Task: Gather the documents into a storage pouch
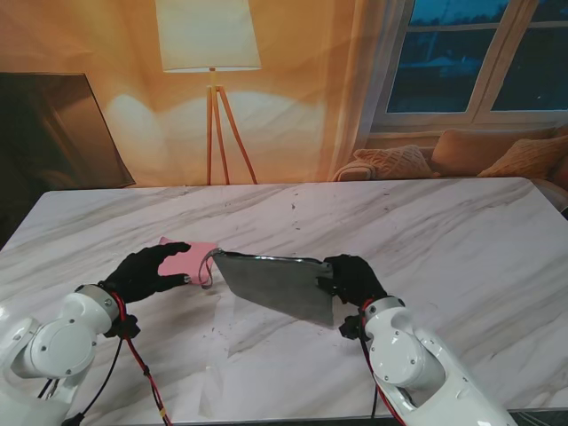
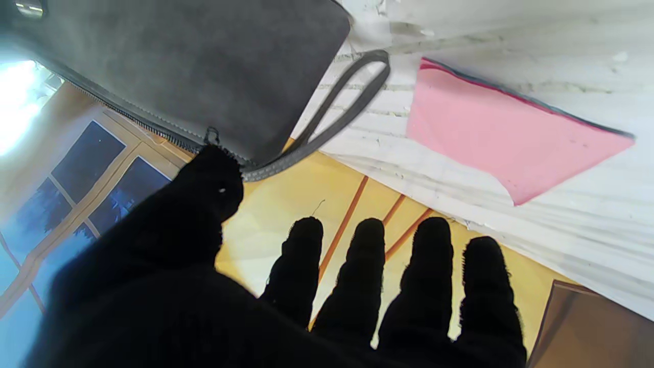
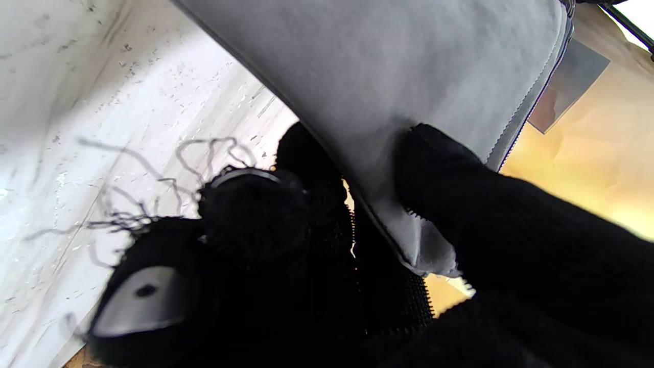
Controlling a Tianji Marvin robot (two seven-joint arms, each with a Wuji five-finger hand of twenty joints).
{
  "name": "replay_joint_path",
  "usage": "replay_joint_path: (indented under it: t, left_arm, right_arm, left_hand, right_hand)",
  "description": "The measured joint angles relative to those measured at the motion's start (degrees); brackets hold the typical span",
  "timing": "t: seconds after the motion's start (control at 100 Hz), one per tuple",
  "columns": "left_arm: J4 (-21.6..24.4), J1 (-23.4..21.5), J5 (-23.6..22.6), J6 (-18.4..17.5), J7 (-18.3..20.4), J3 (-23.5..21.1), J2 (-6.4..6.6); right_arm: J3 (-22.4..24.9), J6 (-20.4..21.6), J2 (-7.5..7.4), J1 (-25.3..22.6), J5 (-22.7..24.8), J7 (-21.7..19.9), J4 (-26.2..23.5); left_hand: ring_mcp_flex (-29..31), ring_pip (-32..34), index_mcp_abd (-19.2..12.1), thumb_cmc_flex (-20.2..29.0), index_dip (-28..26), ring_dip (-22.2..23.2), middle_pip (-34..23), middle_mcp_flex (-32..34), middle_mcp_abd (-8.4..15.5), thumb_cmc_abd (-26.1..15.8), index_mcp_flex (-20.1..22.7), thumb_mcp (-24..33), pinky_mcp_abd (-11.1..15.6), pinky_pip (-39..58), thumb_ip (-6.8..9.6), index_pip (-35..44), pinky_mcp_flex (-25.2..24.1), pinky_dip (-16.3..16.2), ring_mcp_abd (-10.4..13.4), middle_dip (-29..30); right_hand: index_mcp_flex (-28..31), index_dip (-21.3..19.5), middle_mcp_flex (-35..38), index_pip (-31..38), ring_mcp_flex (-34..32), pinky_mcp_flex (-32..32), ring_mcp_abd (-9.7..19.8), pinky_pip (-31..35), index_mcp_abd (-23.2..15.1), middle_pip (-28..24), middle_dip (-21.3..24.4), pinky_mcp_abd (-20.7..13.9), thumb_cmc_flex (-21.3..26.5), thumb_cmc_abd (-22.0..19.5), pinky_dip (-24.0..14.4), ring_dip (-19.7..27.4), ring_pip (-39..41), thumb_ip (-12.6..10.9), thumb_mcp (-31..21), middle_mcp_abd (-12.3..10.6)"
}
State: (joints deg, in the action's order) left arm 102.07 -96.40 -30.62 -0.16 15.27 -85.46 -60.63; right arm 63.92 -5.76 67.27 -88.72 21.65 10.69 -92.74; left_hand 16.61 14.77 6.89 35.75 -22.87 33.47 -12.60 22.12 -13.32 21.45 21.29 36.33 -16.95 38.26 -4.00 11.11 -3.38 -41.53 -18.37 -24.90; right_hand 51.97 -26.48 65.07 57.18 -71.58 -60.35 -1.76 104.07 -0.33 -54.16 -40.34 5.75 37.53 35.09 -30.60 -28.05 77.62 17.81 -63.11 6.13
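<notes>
1. My right robot hand [image 1: 353, 278] is clamped on the far right corner of the grey pouch [image 1: 277, 284]. In the right wrist view my thumb [image 3: 449, 168] presses on one face and my fingers [image 3: 255, 204] curl under the other, so the fabric is pinched between them.
2. The pouch is lifted and tilted, with its zipper edge on the far side. Its wrist strap [image 1: 206, 269] hangs off the left corner.
3. My left robot hand [image 1: 146, 271] holds nothing. Its four fingers [image 2: 368, 266] are stretched out and spread apart, while the thumb [image 2: 214, 179] reaches towards the zipper end of the pouch beside the strap. I cannot tell whether the thumb touches the zipper pull.
4. The pink document [image 1: 188, 255] lies flat on the tabletop [image 1: 461, 240], just beyond my left fingertips and just left of the strap. In the stand view my fingers overlap its near edge; they do not touch it.
5. The tabletop is white marble with grey veins, and it reflects the warm light.
6. Farther from me, a floor lamp [image 1: 210, 53] on a wooden tripod stands against an orange-lit wall. On the left stands a dark panel [image 1: 53, 129].
7. On the far right there is a sofa with cushions [image 1: 479, 155] under a window [image 1: 484, 53] that shows dark blue outside.
</notes>
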Motion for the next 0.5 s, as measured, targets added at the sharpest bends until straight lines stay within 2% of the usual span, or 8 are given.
replay_joint_path:
  t: [0.18, 0.34, 0.5]
  left_arm:
    - [-2.61, 2.73, 3.50, 1.97, 1.34, 3.41, 0.25]
    - [-5.05, 5.07, 4.42, 2.00, 2.12, 6.41, 0.36]
    - [-7.56, 7.83, 7.77, 2.36, 2.69, 9.84, 0.47]
  right_arm:
    - [0.51, 0.05, -0.02, -0.45, 0.09, -0.38, -0.10]
    - [0.86, 0.50, -0.05, -0.83, 0.17, -0.46, -0.19]
    - [1.07, 1.33, -0.16, -1.11, 0.12, -0.97, -0.21]
  left_hand:
    - [0.00, -0.87, 0.82, -0.16, 0.61, -0.28, 0.00, 0.01, 0.00, -0.05, -0.44, -0.30, 0.04, -0.18, -0.04, -1.05, 0.09, 0.00, 0.03, 0.04]
    - [0.00, -2.03, 0.82, -0.16, 0.64, -1.56, 0.73, -0.81, 0.55, 0.60, -0.47, 0.31, 0.04, -0.57, -0.04, -1.69, 0.21, -0.64, 0.17, 0.90]
    - [-0.66, -2.86, 0.88, -0.16, 1.30, -2.70, 0.04, -0.72, 0.83, 0.66, -0.61, 0.23, 0.16, -0.70, -0.04, -2.43, 0.65, -0.67, 0.83, 1.52]
  right_hand:
    - [-0.02, 0.48, -0.60, -0.11, 0.96, 1.43, -0.12, 0.00, 0.00, 0.26, 0.53, 0.02, 0.00, -0.47, 0.00, 0.00, -0.04, 0.00, 0.07, 0.06]
    - [-0.04, 1.32, -0.66, -0.14, 1.67, 2.19, -0.21, 0.00, 0.00, 0.68, 1.53, 0.02, 0.00, -0.64, 0.00, 0.01, -0.68, 0.00, 0.21, 0.08]
    - [-0.13, 2.03, -1.28, -0.20, 2.38, 3.79, -0.40, 0.00, 0.00, 1.12, 2.42, 0.10, 0.59, -1.24, 0.00, 0.01, -2.12, -0.02, 1.07, 0.22]
